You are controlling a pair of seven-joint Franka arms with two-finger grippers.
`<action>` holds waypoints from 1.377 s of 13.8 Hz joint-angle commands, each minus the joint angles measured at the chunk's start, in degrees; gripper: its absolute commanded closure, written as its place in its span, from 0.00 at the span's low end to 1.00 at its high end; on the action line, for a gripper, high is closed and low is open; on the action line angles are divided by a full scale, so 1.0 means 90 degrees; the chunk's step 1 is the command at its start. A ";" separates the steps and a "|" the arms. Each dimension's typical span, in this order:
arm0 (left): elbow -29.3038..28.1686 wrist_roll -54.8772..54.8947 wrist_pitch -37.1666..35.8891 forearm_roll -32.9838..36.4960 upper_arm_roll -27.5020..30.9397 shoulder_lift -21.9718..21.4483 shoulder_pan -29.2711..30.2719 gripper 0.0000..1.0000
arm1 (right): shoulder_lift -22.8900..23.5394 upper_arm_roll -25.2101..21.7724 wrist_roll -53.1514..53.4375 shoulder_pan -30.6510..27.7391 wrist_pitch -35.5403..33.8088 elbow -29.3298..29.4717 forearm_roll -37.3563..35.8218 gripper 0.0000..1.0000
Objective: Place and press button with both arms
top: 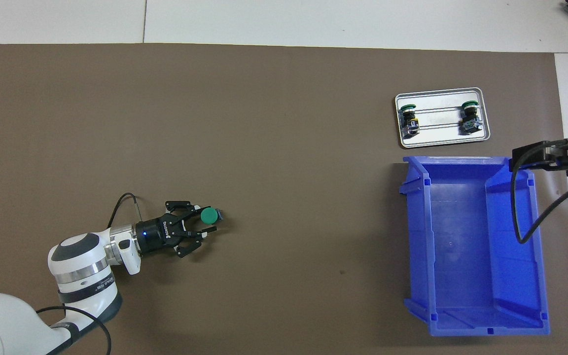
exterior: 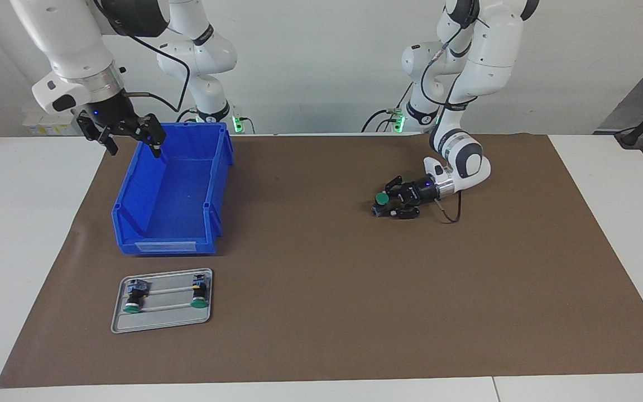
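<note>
The left gripper (top: 207, 223) is lying low on the brown mat (exterior: 321, 290) with its fingers partly apart around the small green-capped button (top: 209, 215), while the right gripper (exterior: 132, 142) is hanging wide open over the blue plastic bin (exterior: 171, 201).

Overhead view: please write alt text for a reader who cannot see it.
The left gripper lies low on the brown mat around a green-capped button. Toward the right arm's end sit an empty blue bin and a metal tray holding two similar buttons.
</note>
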 commanded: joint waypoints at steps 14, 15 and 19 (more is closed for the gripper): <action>0.1824 -0.3888 -0.0344 0.3417 0.0028 -0.0357 0.1113 0.45 | -0.0154 0.0022 -0.0060 -0.0051 0.0009 -0.0158 0.0121 0.00; 0.2224 -0.4825 -0.0588 0.3952 0.0019 -0.0397 0.1084 0.52 | -0.0154 0.0022 -0.0060 -0.0051 0.0009 -0.0158 0.0112 0.00; 0.3418 -0.7913 -0.0815 0.5528 -0.0011 -0.0933 0.0695 0.58 | -0.0154 0.0022 -0.0060 -0.0051 0.0009 -0.0158 0.0112 0.00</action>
